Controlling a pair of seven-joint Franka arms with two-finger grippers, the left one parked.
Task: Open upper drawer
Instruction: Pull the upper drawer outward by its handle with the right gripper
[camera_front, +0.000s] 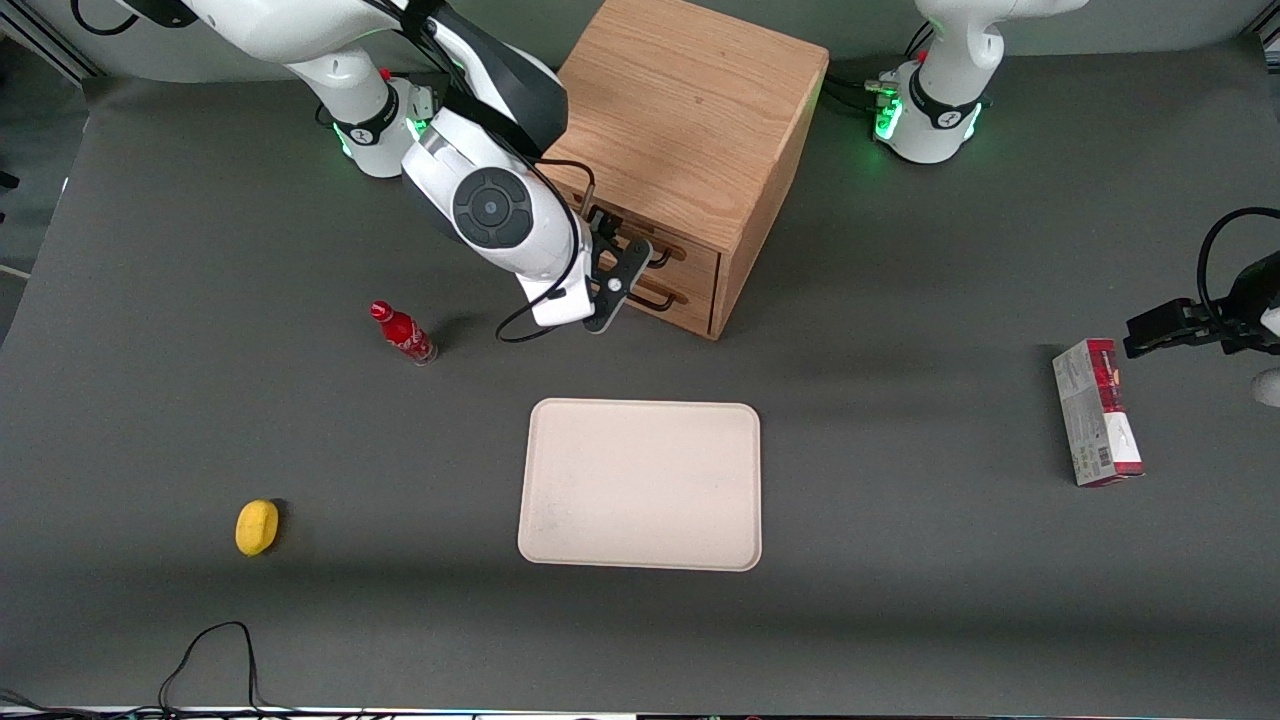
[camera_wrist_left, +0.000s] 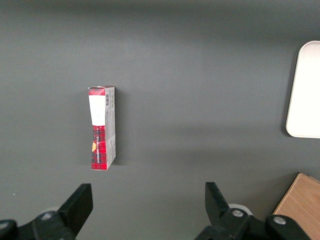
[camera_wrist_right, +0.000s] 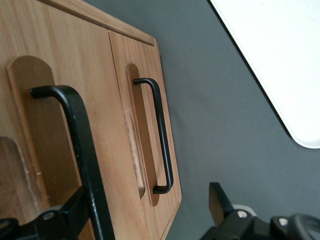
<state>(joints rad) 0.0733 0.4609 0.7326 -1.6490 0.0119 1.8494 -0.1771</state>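
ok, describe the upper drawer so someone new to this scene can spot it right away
Find the oak cabinet, between the two arm bases. Two stacked drawers, each with a black wire handle, sit on the front that faces the beige tray. The upper drawer is the one just under the cabinet's top, above the lower drawer; the gripper is right at its handle, one finger on each side.

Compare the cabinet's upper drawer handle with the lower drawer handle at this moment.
The upper drawer handle lies between the gripper's open fingers; the lower drawer handle is untouched. The upper one sits higher on the cabinet. Both are long black wire handles, and both drawers look shut.
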